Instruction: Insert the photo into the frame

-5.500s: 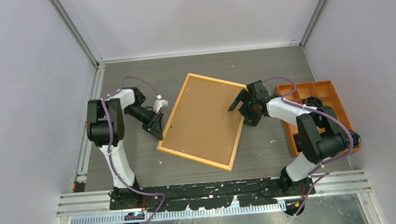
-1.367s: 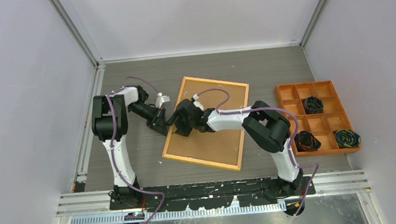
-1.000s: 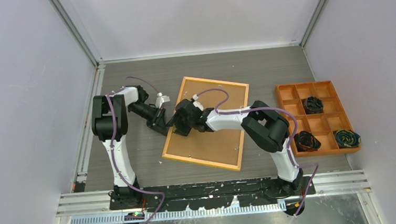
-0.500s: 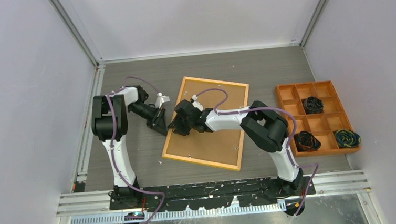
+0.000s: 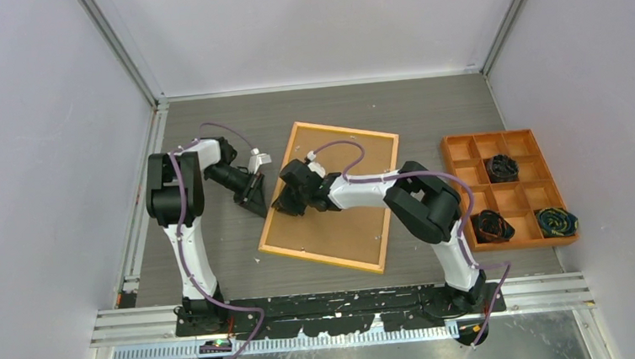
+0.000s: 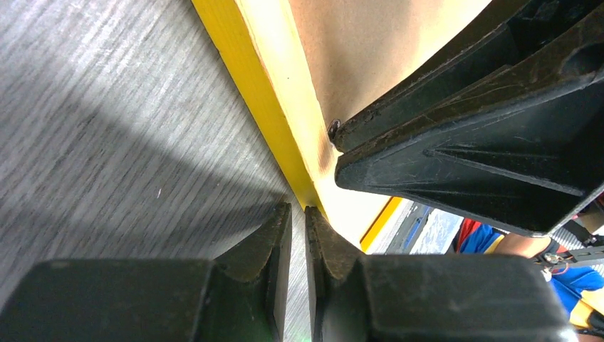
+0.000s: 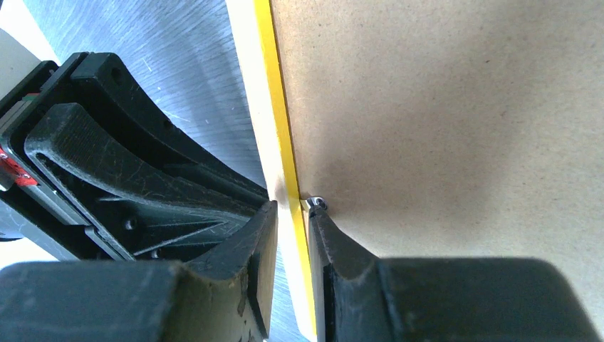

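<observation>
Frame (image 5: 343, 228): back up, tan, yellow-rimmed, flat on desk (image 5: 209, 128).
Right hand (image 7: 292, 206): grasping left rim.
Left hand (image 6: 298, 210): clenched, empty, just beside.
Edges: well apart from walls (image 5: 43, 165).

This looks like a robotics lab test cell. Plain pale walls (image 5: 34, 165) box in a grey wood-grain table (image 5: 209, 124) on three sides. Aluminium extrusion rails (image 5: 118, 50) rise from its far corners, and another rail (image 5: 340, 309) runs along its near edge. The left arm (image 5: 186, 254) and right arm (image 5: 421, 206) are bolted there, trailing purple cables (image 5: 222, 124).
</observation>
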`<act>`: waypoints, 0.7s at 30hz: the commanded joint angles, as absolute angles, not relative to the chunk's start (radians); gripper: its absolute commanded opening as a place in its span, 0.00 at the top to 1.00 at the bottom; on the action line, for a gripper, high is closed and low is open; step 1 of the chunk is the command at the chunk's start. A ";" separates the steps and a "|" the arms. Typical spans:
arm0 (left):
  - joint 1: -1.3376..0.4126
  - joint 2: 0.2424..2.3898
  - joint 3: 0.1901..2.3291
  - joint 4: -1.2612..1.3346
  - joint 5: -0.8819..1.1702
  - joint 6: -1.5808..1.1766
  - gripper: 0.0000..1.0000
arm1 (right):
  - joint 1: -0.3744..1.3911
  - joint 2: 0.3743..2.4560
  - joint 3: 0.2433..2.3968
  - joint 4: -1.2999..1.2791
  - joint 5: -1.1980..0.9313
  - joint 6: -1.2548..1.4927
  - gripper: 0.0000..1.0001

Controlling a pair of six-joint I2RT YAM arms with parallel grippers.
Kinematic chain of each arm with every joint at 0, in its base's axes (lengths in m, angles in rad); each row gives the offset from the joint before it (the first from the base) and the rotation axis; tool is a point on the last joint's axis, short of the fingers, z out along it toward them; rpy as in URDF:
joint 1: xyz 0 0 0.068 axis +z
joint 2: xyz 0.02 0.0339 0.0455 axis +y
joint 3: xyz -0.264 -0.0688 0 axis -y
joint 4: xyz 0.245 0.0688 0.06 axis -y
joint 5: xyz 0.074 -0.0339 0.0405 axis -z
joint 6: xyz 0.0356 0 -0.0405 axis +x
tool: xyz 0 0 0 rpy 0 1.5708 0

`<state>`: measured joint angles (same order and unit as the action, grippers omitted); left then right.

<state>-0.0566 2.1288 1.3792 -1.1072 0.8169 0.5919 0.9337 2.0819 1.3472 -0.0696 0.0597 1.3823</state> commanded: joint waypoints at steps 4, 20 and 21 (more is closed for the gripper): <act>-0.074 2.109 1.359 -1.099 0.822 0.637 0.83 | 0.908 2.098 1.380 0.074 0.091 1.352 0.59; -0.029 2.175 1.652 -1.155 0.943 0.519 0.51 | 0.633 1.928 1.322 0.029 -0.110 1.233 0.31; -0.032 2.196 1.680 -1.132 0.944 0.485 0.50 | 0.623 1.946 1.345 0.013 -0.111 1.216 0.31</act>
